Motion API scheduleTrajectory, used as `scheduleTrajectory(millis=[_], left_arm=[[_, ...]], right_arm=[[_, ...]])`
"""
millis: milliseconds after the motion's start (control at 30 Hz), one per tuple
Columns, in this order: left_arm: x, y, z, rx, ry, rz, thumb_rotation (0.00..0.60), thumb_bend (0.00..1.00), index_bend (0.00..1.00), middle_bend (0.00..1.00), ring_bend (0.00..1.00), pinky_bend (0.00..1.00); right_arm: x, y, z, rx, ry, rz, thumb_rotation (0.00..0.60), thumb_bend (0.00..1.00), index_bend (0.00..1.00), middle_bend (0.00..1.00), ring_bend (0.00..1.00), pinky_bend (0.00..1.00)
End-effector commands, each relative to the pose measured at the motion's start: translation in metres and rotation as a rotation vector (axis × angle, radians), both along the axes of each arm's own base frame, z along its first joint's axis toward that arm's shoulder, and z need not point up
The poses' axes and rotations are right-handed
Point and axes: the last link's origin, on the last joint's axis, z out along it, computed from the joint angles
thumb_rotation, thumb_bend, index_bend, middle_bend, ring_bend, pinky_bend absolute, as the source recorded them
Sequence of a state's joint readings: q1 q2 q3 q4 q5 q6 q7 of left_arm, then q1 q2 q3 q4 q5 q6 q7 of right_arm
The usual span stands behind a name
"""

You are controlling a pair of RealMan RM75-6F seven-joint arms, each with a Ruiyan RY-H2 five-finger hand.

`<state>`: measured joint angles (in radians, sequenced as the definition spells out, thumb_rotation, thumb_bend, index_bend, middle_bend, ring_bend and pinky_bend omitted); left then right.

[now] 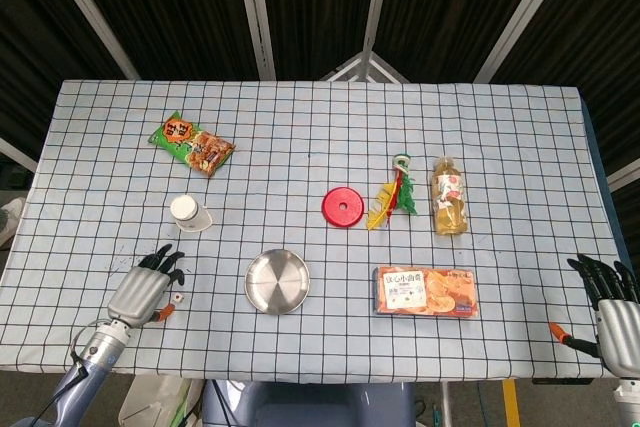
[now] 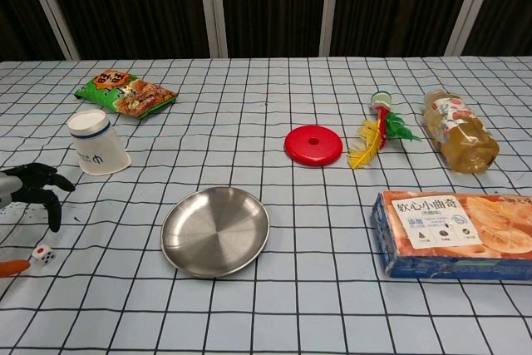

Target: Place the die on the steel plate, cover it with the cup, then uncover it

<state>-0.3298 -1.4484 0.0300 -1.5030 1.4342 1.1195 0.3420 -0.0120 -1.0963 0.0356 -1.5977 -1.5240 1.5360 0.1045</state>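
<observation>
A small white die (image 1: 178, 299) (image 2: 43, 253) lies on the checked cloth near the front left. My left hand (image 1: 148, 285) (image 2: 33, 189) hovers just above and beside it, fingers spread and curved down, holding nothing. The round steel plate (image 1: 278, 281) (image 2: 215, 231) sits to the right of the die, bare. A white paper cup (image 1: 190, 213) (image 2: 96, 143) stands upside down behind the hand. My right hand (image 1: 612, 305) hovers at the table's front right corner, fingers apart, holding nothing; the chest view does not show it.
A snack bag (image 1: 192, 143) lies at the back left. A red disc (image 1: 343, 207), a feathered toy (image 1: 392, 197) and a drink bottle (image 1: 450, 195) lie mid-table. An orange biscuit box (image 1: 425, 291) sits right of the plate.
</observation>
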Motion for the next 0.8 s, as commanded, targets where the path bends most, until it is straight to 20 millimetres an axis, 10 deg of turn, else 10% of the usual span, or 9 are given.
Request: scheduleTrajectory(millis=[33, 800], left_arm=[[0.0023, 0.0013, -0.0018, -0.002, 0.001, -0.005, 0.6, 0.38, 0.43, 0.12, 0.03, 0.18], [0.0008, 0.0036, -0.009, -0.013, 0.024, 0.007, 0.6, 0.38, 0.51, 0.16, 0.03, 0.18]], right_arm=[[0.0, 0.0, 0.0001, -0.001, 0.0, 0.0, 0.6, 0.06, 0.17, 0.14, 0.13, 0.0], [-0.0014, 0.0, 0.0005, -0.002, 0.001, -0.004, 0.6, 0.06, 0.17, 0.14, 0.13, 0.0]])
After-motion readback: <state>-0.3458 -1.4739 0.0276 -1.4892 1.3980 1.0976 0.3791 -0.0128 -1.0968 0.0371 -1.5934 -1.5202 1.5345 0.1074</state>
